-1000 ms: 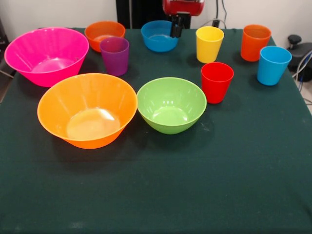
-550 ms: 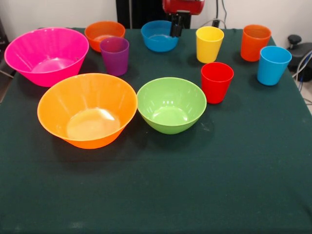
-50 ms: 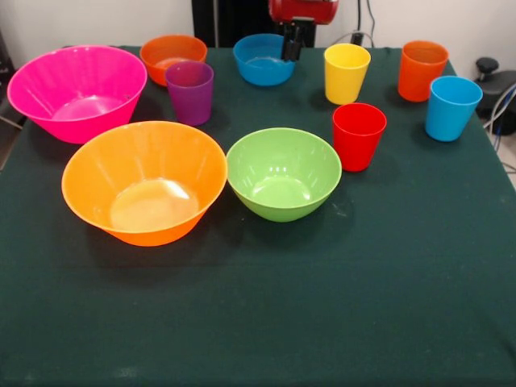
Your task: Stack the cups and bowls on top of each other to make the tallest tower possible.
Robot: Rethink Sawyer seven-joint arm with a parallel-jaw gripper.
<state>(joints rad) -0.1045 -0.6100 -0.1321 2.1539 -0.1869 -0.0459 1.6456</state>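
Nothing is stacked yet; cups and bowls are spread across the bench (image 3: 266, 322). Gripper (image 3: 292, 47) is seen top centre at the small blue bowl (image 3: 262, 60) rim; opening cannot be told. A rim pinch and straight lift are advised.

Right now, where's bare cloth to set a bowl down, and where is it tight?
Free: the whole near strip of green tablecloth in front of the large orange plastic bowl and green plastic bowl; also the patch below the light blue plastic cup, beside the red plastic cup. Crowded: the far half, where the gripper hangs over the small blue bowl.
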